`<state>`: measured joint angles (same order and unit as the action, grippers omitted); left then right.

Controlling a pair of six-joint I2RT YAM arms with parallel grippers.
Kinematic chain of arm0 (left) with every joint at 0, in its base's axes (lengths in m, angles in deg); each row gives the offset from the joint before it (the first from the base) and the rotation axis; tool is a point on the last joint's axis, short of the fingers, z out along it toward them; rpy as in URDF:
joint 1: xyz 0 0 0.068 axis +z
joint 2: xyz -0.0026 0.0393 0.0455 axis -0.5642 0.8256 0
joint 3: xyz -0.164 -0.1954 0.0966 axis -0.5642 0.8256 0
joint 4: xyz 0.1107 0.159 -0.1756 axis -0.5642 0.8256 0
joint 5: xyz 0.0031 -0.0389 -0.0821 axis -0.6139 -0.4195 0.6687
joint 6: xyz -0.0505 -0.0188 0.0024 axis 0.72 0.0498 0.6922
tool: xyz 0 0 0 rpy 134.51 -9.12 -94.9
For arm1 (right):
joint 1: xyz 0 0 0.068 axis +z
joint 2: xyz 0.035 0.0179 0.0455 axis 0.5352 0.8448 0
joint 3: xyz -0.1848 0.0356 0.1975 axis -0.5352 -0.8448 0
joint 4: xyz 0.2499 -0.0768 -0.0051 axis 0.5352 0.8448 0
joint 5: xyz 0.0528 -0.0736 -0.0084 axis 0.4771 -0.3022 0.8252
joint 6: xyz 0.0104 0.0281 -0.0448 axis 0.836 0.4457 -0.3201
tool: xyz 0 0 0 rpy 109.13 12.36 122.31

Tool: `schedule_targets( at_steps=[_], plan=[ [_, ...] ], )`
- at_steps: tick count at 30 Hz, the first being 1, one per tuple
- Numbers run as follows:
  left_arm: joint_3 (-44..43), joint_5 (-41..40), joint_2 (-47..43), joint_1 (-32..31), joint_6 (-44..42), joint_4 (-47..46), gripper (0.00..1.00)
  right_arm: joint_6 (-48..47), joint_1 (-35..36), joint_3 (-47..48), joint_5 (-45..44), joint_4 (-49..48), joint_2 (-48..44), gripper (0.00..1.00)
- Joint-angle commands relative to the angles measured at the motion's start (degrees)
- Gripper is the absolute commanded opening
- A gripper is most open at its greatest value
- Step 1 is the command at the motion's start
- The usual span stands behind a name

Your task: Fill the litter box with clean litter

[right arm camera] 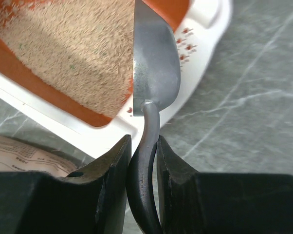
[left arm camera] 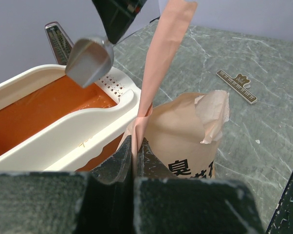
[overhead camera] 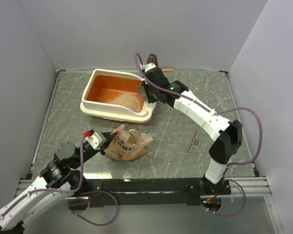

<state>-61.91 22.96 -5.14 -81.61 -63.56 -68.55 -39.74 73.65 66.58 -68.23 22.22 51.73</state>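
Note:
The litter box (overhead camera: 90,95), cream-white with an orange inside, stands at the back of the table. A heap of clean litter (overhead camera: 127,101) lies at its near right end. My right gripper (overhead camera: 147,90) is shut on the handle of a grey metal scoop (overhead camera: 142,89) held over the box's slotted corner. The right wrist view shows the gripper (right arm camera: 144,141), the scoop (right arm camera: 156,68), the litter (right arm camera: 73,48) and the box rim (right arm camera: 200,63). My left gripper (overhead camera: 105,144) is shut on a thin edge of the tan bag (overhead camera: 130,143), just in front of the box. The left wrist view shows this gripper (left arm camera: 135,145), the bag (left arm camera: 185,141) and the box rim (left arm camera: 64,141).
A small ruler-like strip (overhead camera: 193,145) lies on the marbled table right of the bag. A dark pointed object (left arm camera: 59,41) stands behind the box near the back wall. White walls close the table on three sides.

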Motion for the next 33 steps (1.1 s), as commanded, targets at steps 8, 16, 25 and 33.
schedule_targets(
  at_steps=[8,16,25,33],
  plan=[
    [-1.8,-0.5,-1.6,0.1,-0.7,-9.2,0.01,-1.9,2.7,-4.7,-14.9,-4.1,-14.2,0.00],
    [-1.8,-0.4,-2.0,0.1,-0.8,-9.4,0.01,4.5,-8.2,-17.6,-17.6,-5.8,-23.2,0.00],
    [-1.9,-0.4,-2.3,0.1,-0.9,-9.3,0.01,10.0,-21.6,-36.0,-6.9,-17.9,-26.2,0.00],
    [-1.8,-0.6,-2.1,0.1,-1.0,-9.1,0.01,15.7,-28.5,-42.1,1.7,-23.8,-20.9,0.00]
  ],
)
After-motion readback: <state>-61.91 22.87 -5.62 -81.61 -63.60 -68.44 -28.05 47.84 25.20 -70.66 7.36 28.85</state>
